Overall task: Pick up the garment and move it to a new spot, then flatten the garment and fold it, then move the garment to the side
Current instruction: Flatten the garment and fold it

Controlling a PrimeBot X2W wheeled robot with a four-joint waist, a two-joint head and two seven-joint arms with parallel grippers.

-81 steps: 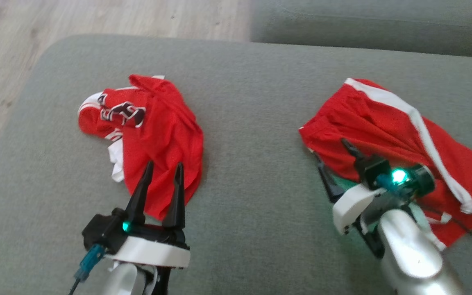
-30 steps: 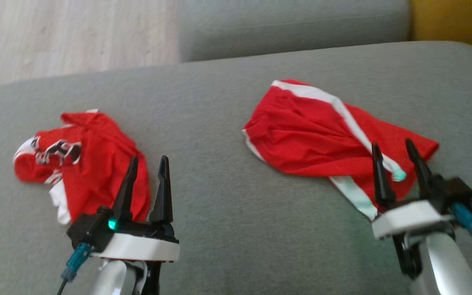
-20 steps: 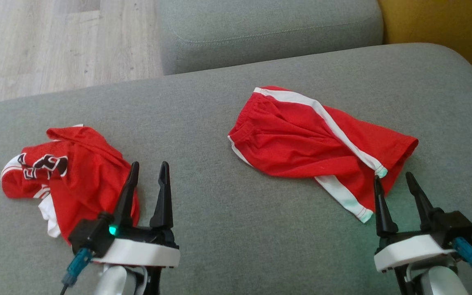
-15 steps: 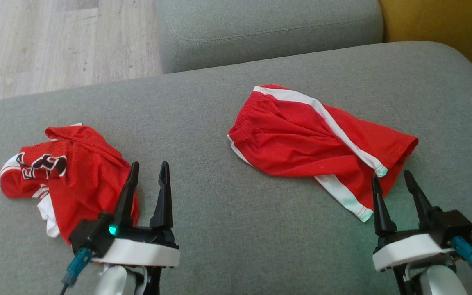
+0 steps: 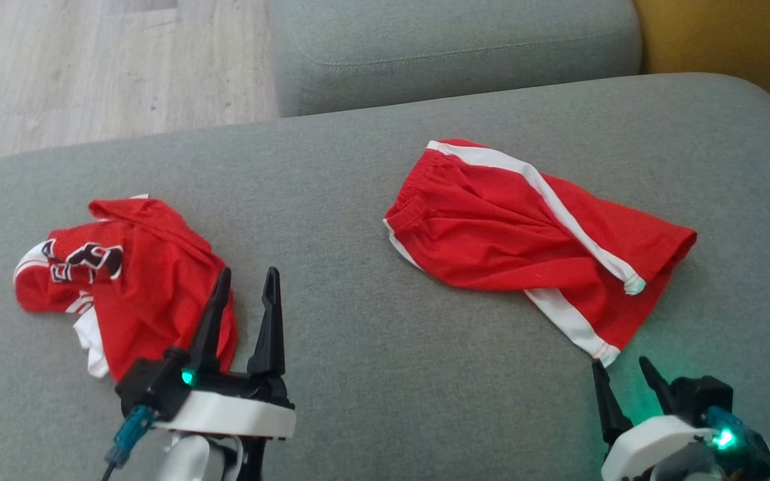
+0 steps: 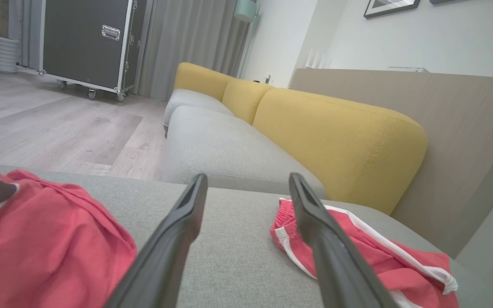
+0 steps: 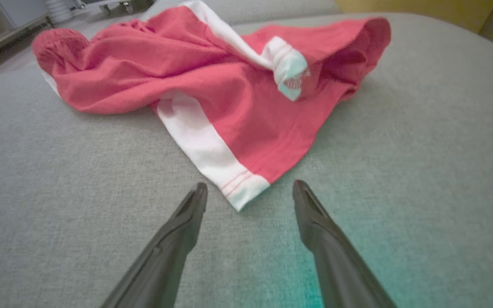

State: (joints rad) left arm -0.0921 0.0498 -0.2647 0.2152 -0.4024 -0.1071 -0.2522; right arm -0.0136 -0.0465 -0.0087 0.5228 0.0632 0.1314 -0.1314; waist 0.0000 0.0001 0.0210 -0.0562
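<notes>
A crumpled red jersey (image 5: 151,280) lies on the grey sofa cushion (image 5: 358,374), just left of the left tool (image 5: 248,270), whose fingers stand apart and empty. Further right lie the red shorts (image 5: 505,234), their white-striped hem corner just beyond the right tool (image 5: 619,361), likewise spread and empty.

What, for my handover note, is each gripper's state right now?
Left gripper: open, empty, beside the red jersey.
Right gripper: open, empty, facing the red shorts' near corner.

Head: high, down onto grey cushion (image 5: 371,374). Left wrist: low, toward yellow backrest (image 6: 336,145). Right wrist: close on red shorts (image 7: 212,85), shared by all.
</notes>
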